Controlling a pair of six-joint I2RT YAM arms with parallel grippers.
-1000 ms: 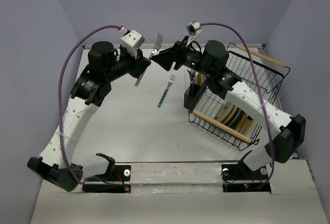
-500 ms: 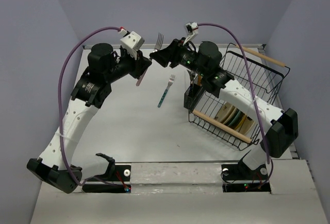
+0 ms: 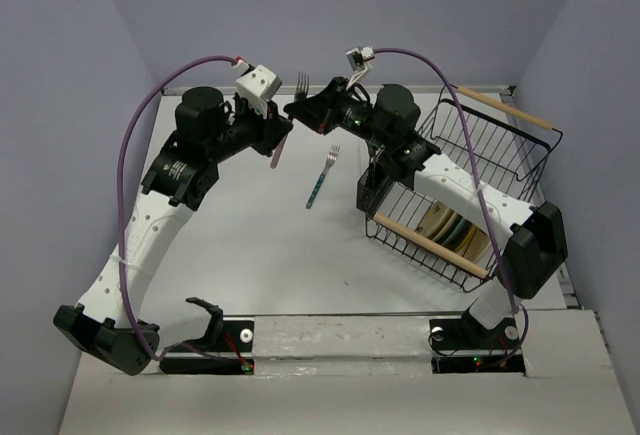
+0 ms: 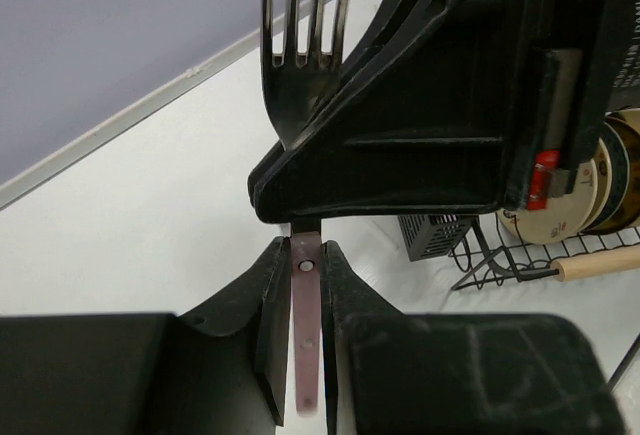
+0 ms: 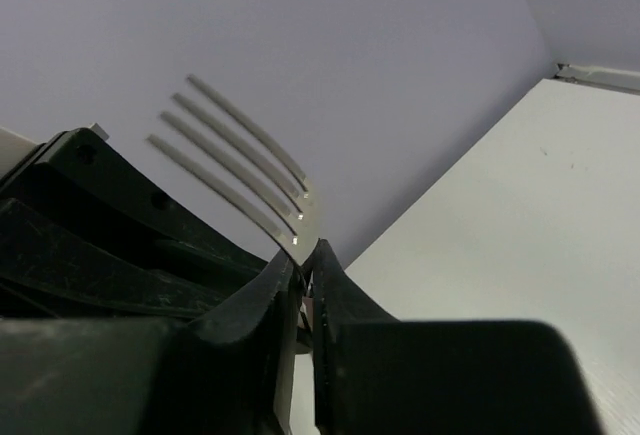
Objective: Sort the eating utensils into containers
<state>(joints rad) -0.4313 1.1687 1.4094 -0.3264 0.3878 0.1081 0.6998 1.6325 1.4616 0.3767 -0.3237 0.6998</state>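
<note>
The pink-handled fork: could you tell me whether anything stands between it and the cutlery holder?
Yes, my right gripper and arm do. The pink-handled fork is held aloft; the teal fork lies flat on the table, below the way to the cutlery holder.

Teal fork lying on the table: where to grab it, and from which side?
Grip the teal fork mid-handle, coming straight down from above and closing across its narrow width. It lies flat on the table, touching nothing else. The handle is its long straight part, and the tines point to the far side.

A black wire rack [image 3: 405, 217] with two wooden handles [image 3: 430, 245] is set on the right of the white worktop [image 3: 260, 245]. Round plates [image 3: 452, 227] are held inside it, toward its near end
</note>
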